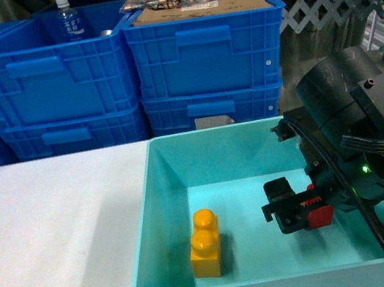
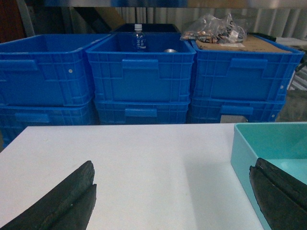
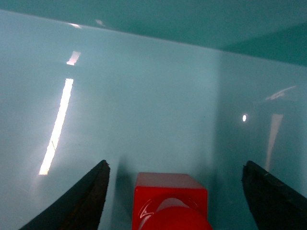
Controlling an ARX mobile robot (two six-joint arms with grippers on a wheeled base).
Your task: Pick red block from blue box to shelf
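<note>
the white table (image 1: 52,235) carries the blue box (image 1: 153,217), a wide, shallow, smooth-walled teal plastic bin with a rolled rim. behind it stand stacked royal-blue ribbed crates (image 1: 207,59); one holds a water bottle (image 1: 70,20), another a cardboard sheet with clear bags on top. no shelf can be made out in these views.

the right gripper (image 3: 175,191) is lowered inside the blue box, its black fingers (image 3: 81,201) spread wide on either side of the red block (image 3: 170,201), apart from it and holding nothing. the left gripper (image 2: 172,201) hangs over the bare table just left of the box, fingers wide apart, also holding nothing.

the red block rests on the box floor, stud up, near the middle. a yellow-orange two-stud brick (image 1: 206,245) stands well apart to its left.

handling judgement: the block is likely light, rigid and glossy, so slippery. take hold on the two flat opposite side faces, below the stud, fingers square to the faces.
</note>
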